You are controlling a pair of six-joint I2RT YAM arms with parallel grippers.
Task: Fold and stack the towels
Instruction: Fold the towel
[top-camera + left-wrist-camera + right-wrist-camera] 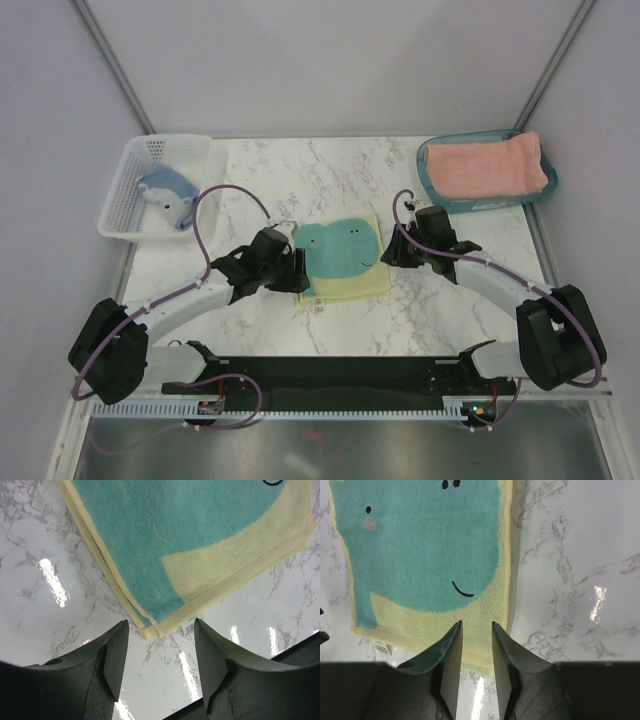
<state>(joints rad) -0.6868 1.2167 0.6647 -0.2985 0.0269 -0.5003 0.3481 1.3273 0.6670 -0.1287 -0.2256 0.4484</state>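
The pale-yellow towel with the teal face [345, 262] lies folded flat in the middle of the marble table [440, 320]. My left gripper [300, 271] sits at its left near corner. In the left wrist view the left gripper [160, 630] is open, the towel's layered corner [150, 630] just ahead of the fingertips and nothing between them. My right gripper [389, 252] is at the towel's right edge. In its wrist view the right gripper [476, 625] hovers open over the yellow border [485, 605], holding nothing. The salmon-pink towel [487, 165] lies folded in a tray. The grey-blue towel [168, 195] lies bunched in a basket.
A white mesh basket [125, 190] stands at the back left and a teal tray [478, 206] at the back right. A small white label [189, 628] sticks out from under the yellow towel's corner. Enclosure walls ring the table.
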